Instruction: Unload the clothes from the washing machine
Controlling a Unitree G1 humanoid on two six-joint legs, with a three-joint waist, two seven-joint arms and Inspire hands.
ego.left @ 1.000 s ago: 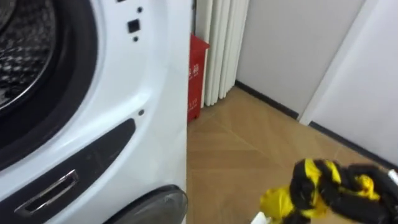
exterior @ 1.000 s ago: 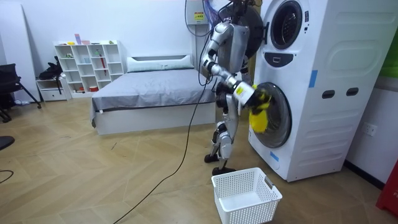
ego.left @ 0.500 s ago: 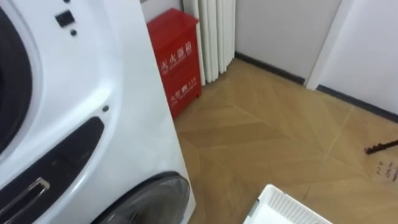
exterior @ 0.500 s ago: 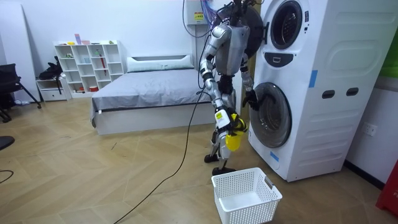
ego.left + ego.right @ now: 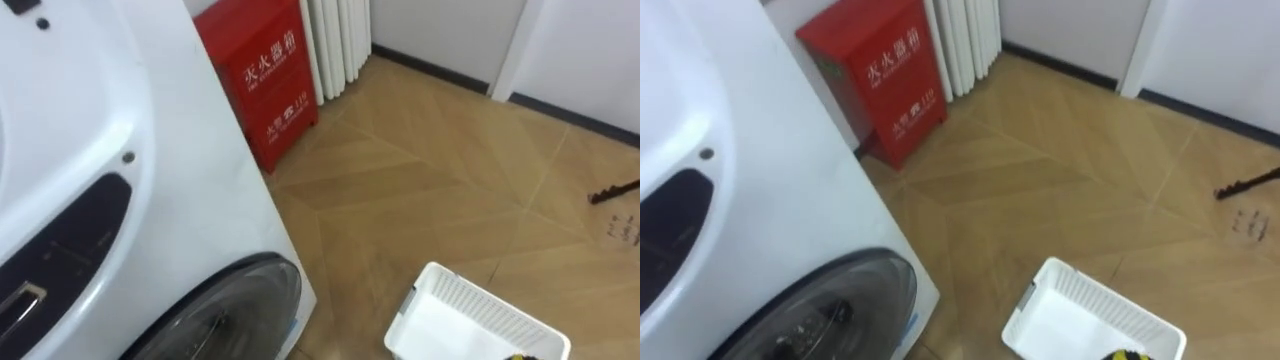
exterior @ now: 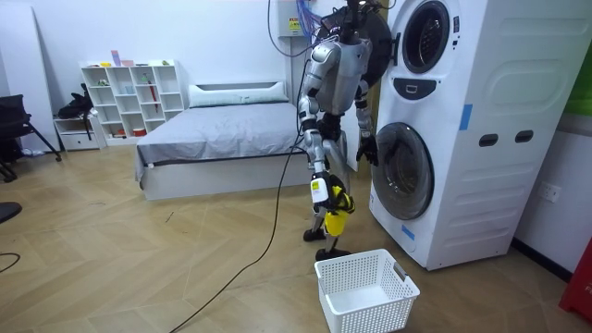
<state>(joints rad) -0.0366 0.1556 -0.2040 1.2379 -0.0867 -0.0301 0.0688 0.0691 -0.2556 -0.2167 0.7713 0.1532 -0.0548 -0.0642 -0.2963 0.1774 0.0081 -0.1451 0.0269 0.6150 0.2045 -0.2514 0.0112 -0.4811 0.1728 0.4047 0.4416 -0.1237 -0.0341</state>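
- Right hand (image 6: 320,189) is gripping a yellow-black cloth (image 6: 337,203), dangling it over the basket (image 6: 365,294) near the washer (image 6: 462,139).
- Basket is sitting empty.
- Left hand (image 6: 368,150) is hanging by the washer door; its fingers are fully open.

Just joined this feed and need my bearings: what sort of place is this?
Probably a bedroom doubling as laundry space: a bed, a white cube shelf, stacked front-loading washing machines, and a white laundry basket near the yellow garment in the right robot hand.
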